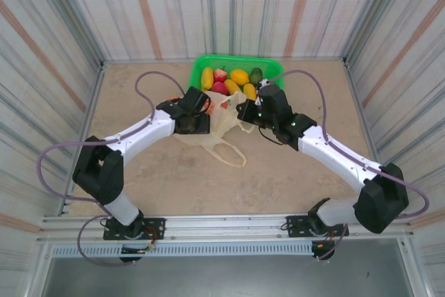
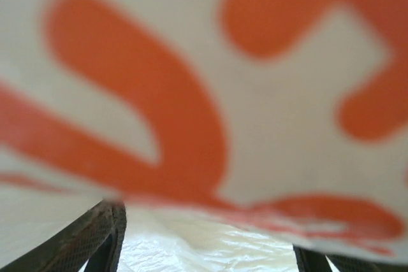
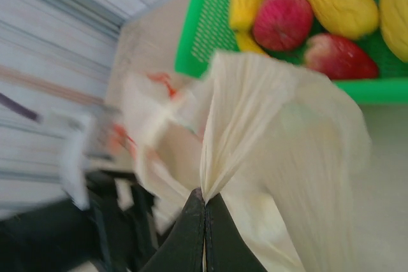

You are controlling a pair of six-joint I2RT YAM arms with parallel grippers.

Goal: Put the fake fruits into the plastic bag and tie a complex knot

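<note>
1. The tabletop (image 1: 174,186) is seen whole from the top camera. The right wrist camera catches a blurred strip of it, left of the right pincer.
2. The plastic bag (image 1: 221,130) lies crumpled between the two pincers, with one loop handle (image 1: 233,152) trailing toward the arm bases. In the left wrist view it hangs just in front of the lens as a blurred pale sheet (image 2: 287,125) with orange print (image 2: 185,113), hiding what lies beyond.
3. The green basket (image 1: 274,66) sits beyond both pincers. In the right wrist view (image 3: 210,30) it is cut off at the top edge.
4. The fake fruits (image 1: 229,78) all lie in the basket, outside the bag. The right wrist view shows red and yellow ones (image 3: 284,20) close up.
5. The right pincer (image 3: 205,221) is pressed together, pinching a gathered fold of the bag (image 3: 280,132). From above (image 1: 245,110) that grip is hard to make out.
6. The left pincer (image 2: 207,246) is spread: its fingers (image 2: 95,240) stand apart at the lower corners, tips hidden behind the sheet. From above (image 1: 201,108) it sits at the bag's left edge.
</note>
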